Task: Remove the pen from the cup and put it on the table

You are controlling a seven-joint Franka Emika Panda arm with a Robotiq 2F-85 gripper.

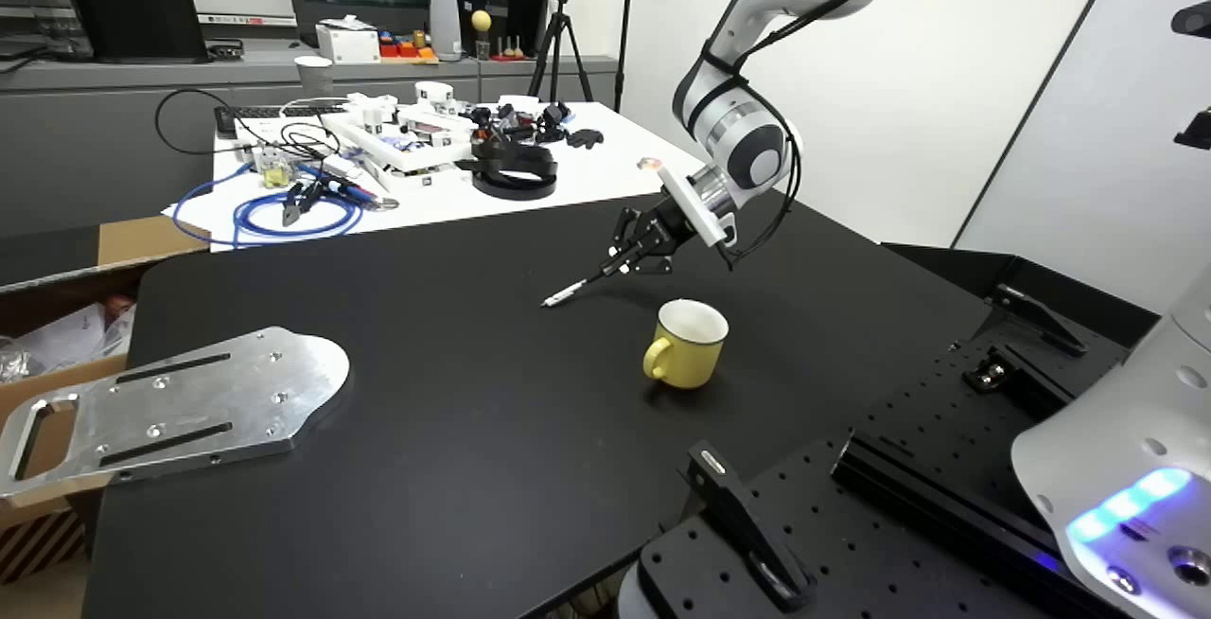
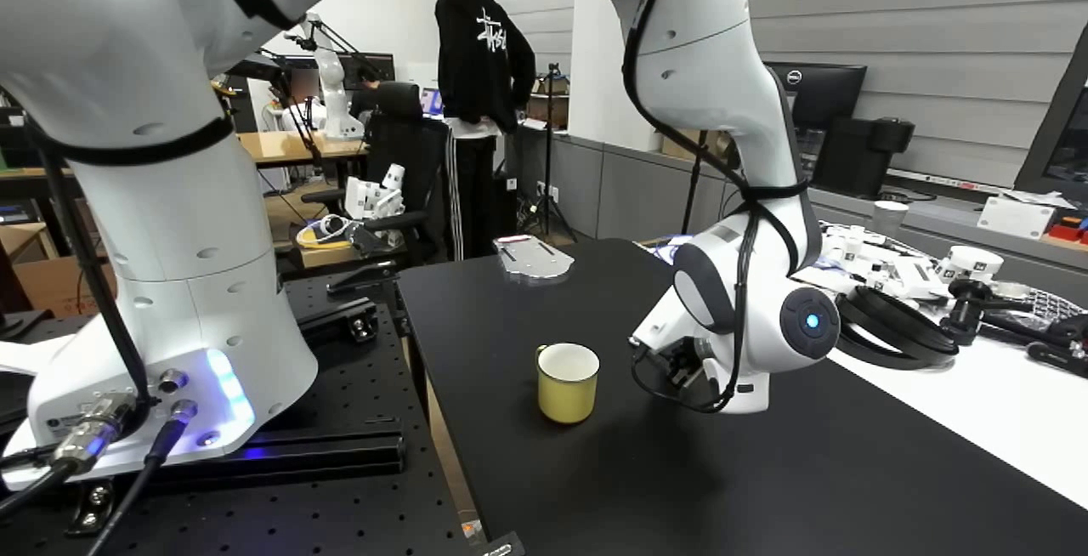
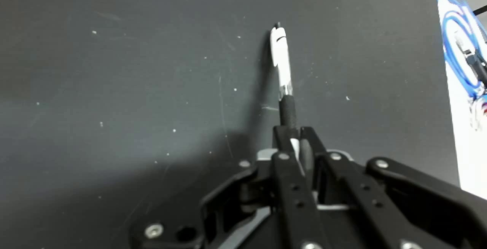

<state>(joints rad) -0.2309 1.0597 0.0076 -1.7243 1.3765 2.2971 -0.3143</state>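
The pen, with a dark grip and a white clip end, is held by my gripper low over the black table. In the wrist view, the fingers are shut around the dark part of the pen. Its white end points out and slants down; its shadow meets it near the tip, at or very near the surface. The yellow cup stands upright beside the gripper, apart from it. It also shows in an exterior view, where the pen and fingertips are hidden behind the wrist.
A silver metal plate lies at the far edge of the black table. A white table with cables and gear adjoins it. The robot base and black clamps stand along one edge. A cardboard box is beside the table.
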